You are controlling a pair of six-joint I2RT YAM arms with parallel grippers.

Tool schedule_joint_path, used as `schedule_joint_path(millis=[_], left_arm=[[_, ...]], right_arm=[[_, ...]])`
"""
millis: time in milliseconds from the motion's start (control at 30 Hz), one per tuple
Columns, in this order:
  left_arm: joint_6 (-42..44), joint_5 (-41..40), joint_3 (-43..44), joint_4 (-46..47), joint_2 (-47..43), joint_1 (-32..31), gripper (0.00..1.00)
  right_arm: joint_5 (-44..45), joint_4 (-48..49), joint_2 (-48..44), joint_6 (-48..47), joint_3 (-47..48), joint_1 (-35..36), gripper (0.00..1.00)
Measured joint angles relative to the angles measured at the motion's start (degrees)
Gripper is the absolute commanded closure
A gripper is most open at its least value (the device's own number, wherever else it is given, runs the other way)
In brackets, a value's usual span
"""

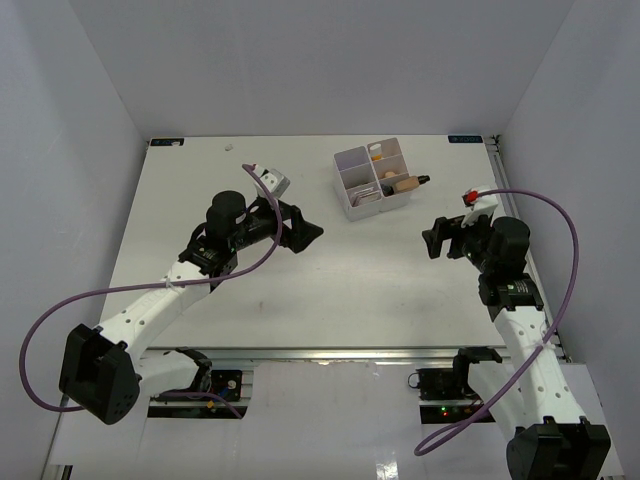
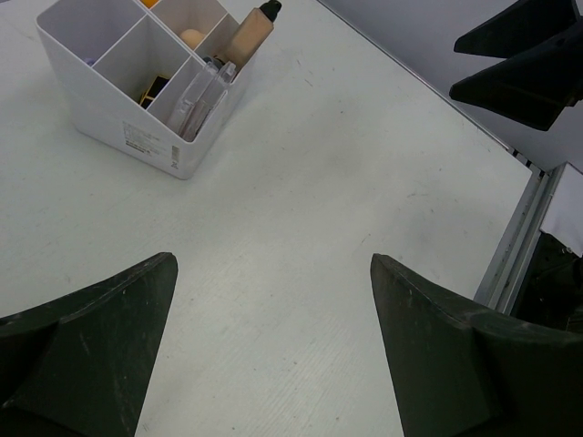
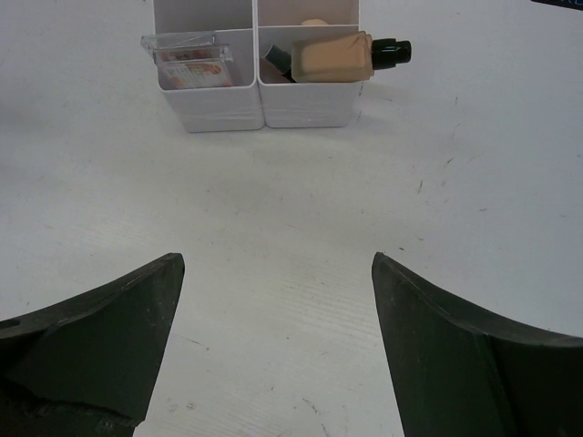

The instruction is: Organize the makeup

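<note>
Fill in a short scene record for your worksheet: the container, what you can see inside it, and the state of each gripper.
Container: white six-compartment plastic box, standing on the white table
Beige dark-capped bottle: lying tilted in one compartment, cap sticking out past the rim
Clear pinkish case: in the compartment beside the bottle's
Peach rounded sponge: partly hidden behind the bottle
Left gripper: open, empty, over bare table
Right gripper: open, empty, facing the box
</note>
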Motion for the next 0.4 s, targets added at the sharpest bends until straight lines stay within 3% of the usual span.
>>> schedule_joint_path(millis=[400], left_arm=[[0.0, 1.4, 0.0, 0.0, 0.0, 0.0, 0.02]], right_arm=[[1.7, 0.1, 0.0, 0.2, 0.0, -1.0, 0.10]])
